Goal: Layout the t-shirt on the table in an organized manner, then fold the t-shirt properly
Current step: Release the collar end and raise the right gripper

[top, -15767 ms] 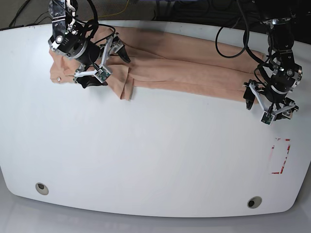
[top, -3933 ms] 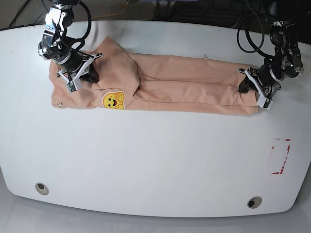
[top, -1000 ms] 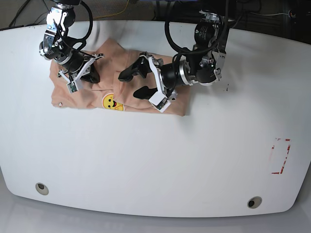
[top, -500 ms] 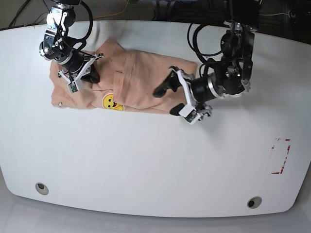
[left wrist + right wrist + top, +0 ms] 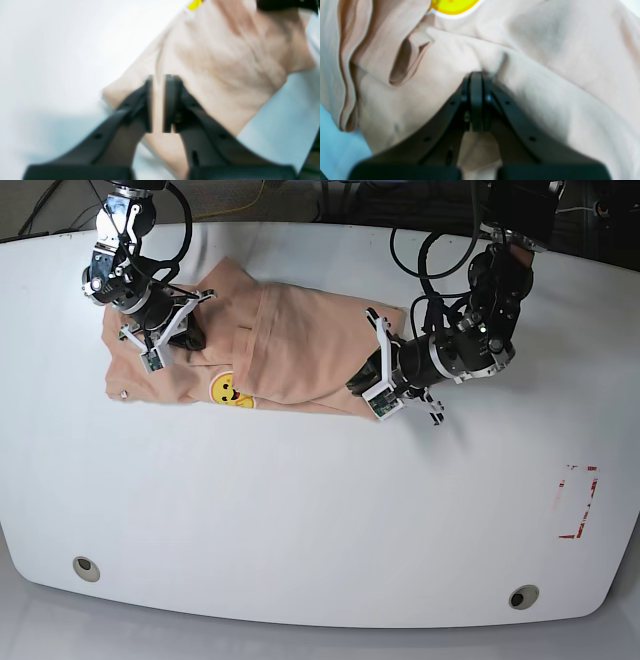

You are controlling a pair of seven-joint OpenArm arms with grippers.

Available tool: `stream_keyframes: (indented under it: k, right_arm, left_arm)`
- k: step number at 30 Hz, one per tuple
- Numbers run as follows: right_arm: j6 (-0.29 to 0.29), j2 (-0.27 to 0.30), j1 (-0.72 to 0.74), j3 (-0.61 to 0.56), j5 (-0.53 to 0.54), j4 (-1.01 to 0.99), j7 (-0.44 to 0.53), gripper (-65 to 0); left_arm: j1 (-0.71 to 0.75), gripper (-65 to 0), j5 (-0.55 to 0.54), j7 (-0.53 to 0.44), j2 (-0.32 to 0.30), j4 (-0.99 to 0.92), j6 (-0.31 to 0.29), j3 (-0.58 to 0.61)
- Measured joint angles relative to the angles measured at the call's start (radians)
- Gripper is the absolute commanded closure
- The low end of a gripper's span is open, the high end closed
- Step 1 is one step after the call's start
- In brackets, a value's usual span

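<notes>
T-shirt (image 5: 290,345) lay at the far left of the white counter (image 5: 300,520), bunched into a short wide bundle, its yellow emoji print (image 5: 231,390) showing at the near edge. Folding looked partly done; squaring and final folds remained. Right end effector (image 5: 160,340) was clenched, pressed into the cloth's left part. Left end effector (image 5: 372,393), clenched at the bundle's right edge, had been spread wide over the shirt's right part a second before; the shirt had earlier stretched much farther right.

T-shirt (image 5: 300,340): soft matt cloth, creased. Table (image 5: 300,520): smooth white, slight gloss. Gripper fingers (image 5: 476,100): matt blk plastic.
</notes>
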Motion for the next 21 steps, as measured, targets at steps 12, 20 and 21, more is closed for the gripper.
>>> stream_keyframes:
  k: [12,20,21]
  right_arm:
    - [-0.004,-0.003,-0.007,0.000,-0.059,0.162,-0.167,-0.4]
    - [-0.005,-0.006,0.025,0.003,-0.048,0.332,-0.205,-15.4]
    - [-0.005,-0.014,0.026,0.014,-0.047,0.350,-0.203,-17.4]
  left_arm:
    - [0.023,-2.5,0.106,-0.008,0.007,-0.050,0.000,0.043]
    - [0.020,-2.5,0.106,-0.012,0.004,-0.091,0.000,0.043]
    - [0.021,-2.5,0.107,-0.010,0.004,-0.100,0.000,0.042]
